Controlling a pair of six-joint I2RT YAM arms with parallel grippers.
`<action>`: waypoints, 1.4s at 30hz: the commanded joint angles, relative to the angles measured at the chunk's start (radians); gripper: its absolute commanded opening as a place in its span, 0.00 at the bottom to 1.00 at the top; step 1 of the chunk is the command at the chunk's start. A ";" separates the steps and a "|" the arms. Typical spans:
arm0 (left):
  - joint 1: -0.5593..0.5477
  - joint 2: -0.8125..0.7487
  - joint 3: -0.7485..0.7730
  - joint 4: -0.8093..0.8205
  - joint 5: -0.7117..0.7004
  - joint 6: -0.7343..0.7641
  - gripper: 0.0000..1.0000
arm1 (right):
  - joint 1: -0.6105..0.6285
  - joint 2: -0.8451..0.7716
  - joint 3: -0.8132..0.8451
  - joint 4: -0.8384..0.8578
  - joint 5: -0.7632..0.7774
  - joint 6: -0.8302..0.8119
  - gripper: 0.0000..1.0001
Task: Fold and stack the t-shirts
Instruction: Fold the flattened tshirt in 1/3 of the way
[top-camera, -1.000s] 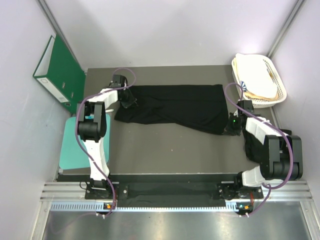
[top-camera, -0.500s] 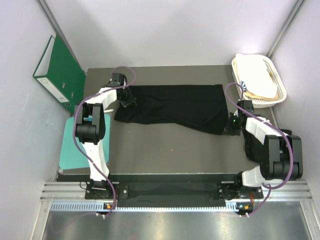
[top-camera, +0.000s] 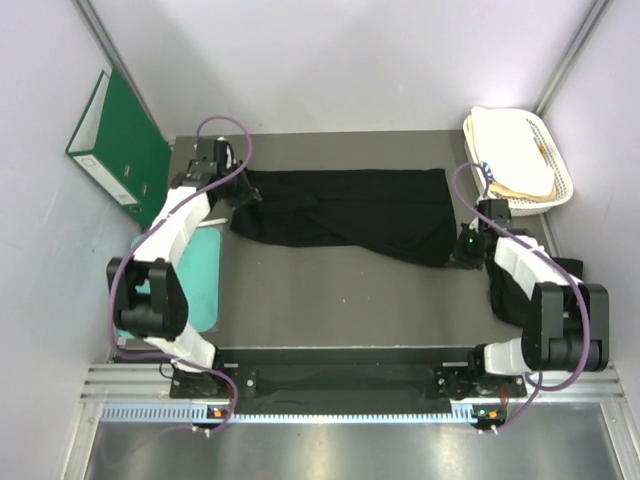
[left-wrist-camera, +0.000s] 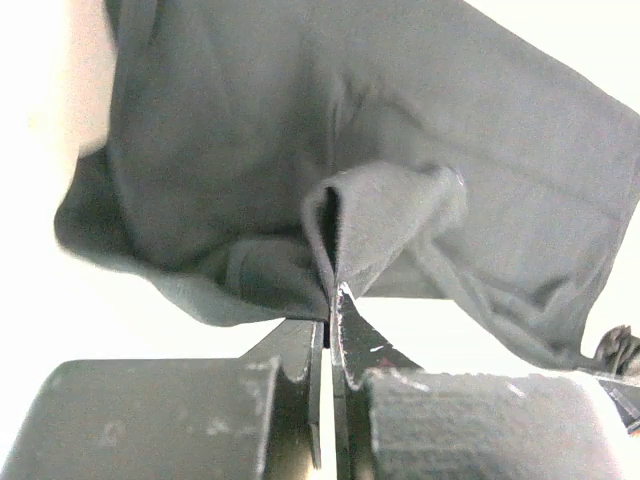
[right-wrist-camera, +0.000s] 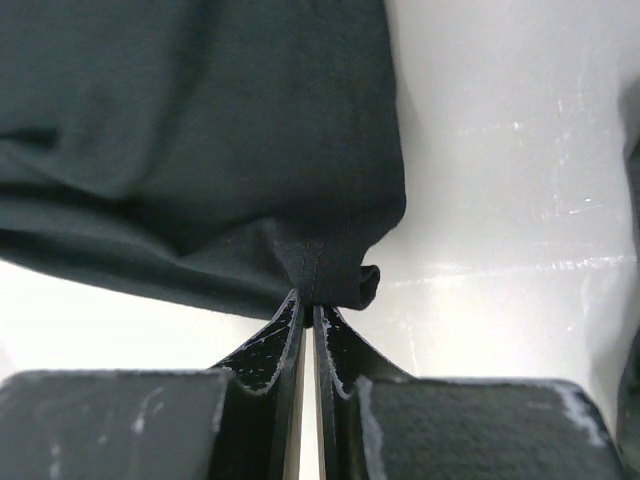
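1. Cloth is gripped at both ends: one black t-shirt (top-camera: 350, 210) lies as a long, partly folded band across the far half of the table (top-camera: 330, 300), and its right end hangs nearer to the arms than its left
2. The left gripper (left-wrist-camera: 330, 300) is closed tight, and a raised fold at the shirt's left end is pinched between its fingertips; the cloth is drawn into a small peak there, so that end is judged to be lifted well up
3. The right gripper (right-wrist-camera: 305, 300) is likewise closed, and a hemmed corner at the shirt's near right end is nipped between its tips, while the rest of the cloth spreads flat away from it
4. Both ends are held, it is judged, so that the floppy cloth can be drawn taut and moved as one piece without bunching in the middle
5. A straightening or a fold of this shirt is taken to be the step in hand; stacking is judged not yet begun
6. The white basket (top-camera: 563, 170) with cream cloth (top-camera: 515, 150) at the far right, the teal mat (top-camera: 203, 268) beneath the left arm and the green binder (top-camera: 115, 140) against the left wall are not touched by either gripper
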 joint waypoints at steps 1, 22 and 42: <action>-0.002 -0.153 -0.101 -0.107 0.028 -0.002 0.00 | -0.012 -0.093 0.069 -0.044 -0.021 -0.030 0.04; -0.003 -0.913 -0.640 -0.688 0.202 -0.172 0.00 | -0.013 -0.320 -0.009 -0.231 -0.088 -0.022 0.05; -0.002 -0.768 -0.487 -0.418 0.079 -0.179 0.99 | -0.013 -0.339 -0.020 -0.251 -0.105 0.032 0.08</action>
